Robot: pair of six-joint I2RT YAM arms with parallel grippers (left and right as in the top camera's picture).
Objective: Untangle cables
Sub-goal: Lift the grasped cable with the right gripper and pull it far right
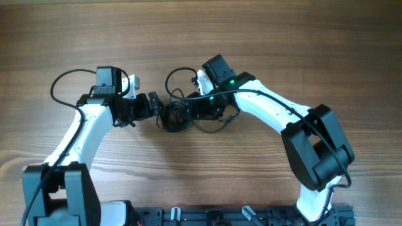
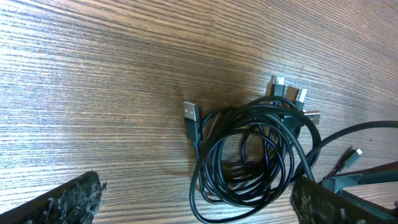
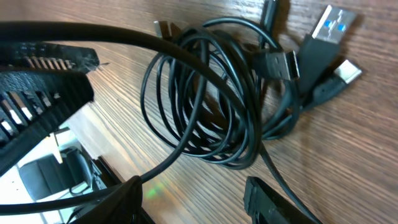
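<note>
The cables (image 1: pixel 175 115) are a bunch of thin black cords coiled in loose loops at the table's middle, between my two grippers. In the left wrist view the coil (image 2: pixel 249 158) shows USB plugs at its left and top. In the right wrist view the coil (image 3: pixel 205 99) has several plugs at the upper right. My left gripper (image 1: pixel 155 107) is open beside the coil's left side, its fingers (image 2: pixel 199 202) wide apart with the coil's lower edge between them. My right gripper (image 1: pixel 200 108) is open by the coil's right side, fingers (image 3: pixel 199 199) empty over the cords.
The wooden table (image 1: pixel 282 44) spreads all round. Each arm's own thicker black wire loops near it: one at the left (image 1: pixel 59 85), one crossing the right wrist view (image 3: pixel 124 37). A black rail (image 1: pixel 207 216) runs along the front edge.
</note>
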